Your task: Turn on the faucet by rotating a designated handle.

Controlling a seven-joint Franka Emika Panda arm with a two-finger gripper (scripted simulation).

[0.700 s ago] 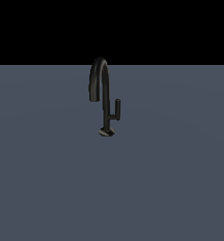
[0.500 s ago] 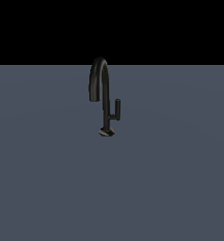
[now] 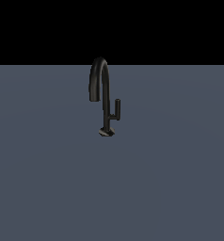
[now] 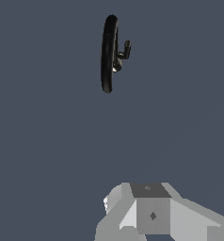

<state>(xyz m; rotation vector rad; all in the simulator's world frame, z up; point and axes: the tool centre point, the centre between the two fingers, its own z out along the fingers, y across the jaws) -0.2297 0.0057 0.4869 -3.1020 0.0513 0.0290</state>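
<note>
- The faucet [image 3: 104,101] stands upright well short of the far edge of the bench [image 3: 180,188], about midway between its side edges, with its base on the surface.
- The handle [image 3: 117,107] is a short upright rod just beside the stem, on the exterior view's right, joined to it by a small horizontal arm; its long axis is vertical.
- The gripper [image 4: 151,214] shows only in the wrist view, as a grey body at the frame's rim. It hangs high above the bench, well apart from the faucet, looking down on the arch of the spout.
- Its fingers are out of sight, so I cannot tell whether they are spread or pressed together; nothing is held that can be seen.
- Judgement: the reach has yet to be made. The hand must travel toward the far edge and descend on the handle's side, away from the spout.
- Open bench lies all around the faucet; the spout arch is the one thing to avoid.
</note>
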